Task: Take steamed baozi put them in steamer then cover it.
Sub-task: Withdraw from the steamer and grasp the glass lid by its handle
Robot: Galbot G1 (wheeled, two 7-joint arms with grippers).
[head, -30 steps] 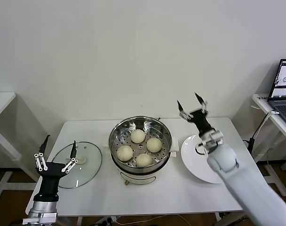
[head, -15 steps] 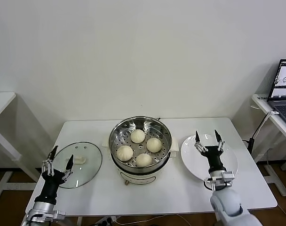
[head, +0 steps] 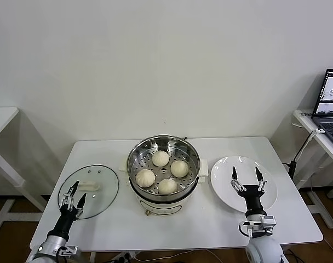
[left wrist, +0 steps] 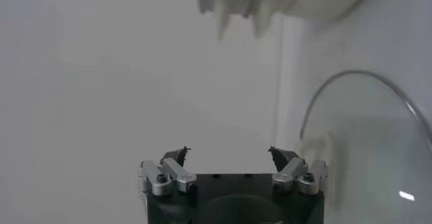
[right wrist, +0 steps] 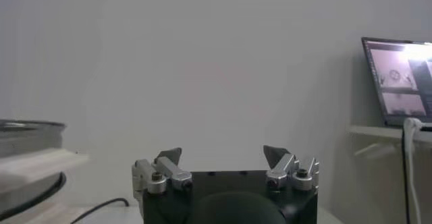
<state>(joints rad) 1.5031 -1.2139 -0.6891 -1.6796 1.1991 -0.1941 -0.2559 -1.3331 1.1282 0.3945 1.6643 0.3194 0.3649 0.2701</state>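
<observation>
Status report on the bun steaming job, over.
Left gripper open, well above the table by the glass lid. Right gripper open over the plate. Four buns in the steamer. Lid still off, nothing blocking.

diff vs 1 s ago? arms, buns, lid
Both arms pulled back and down toward the robot. Right gripper, earlier raised behind the plate, now sits lower over it, open and empty. Left gripper dropped toward the lid's near edge, open. Four buns in the steamer and the lid unchanged.
</observation>
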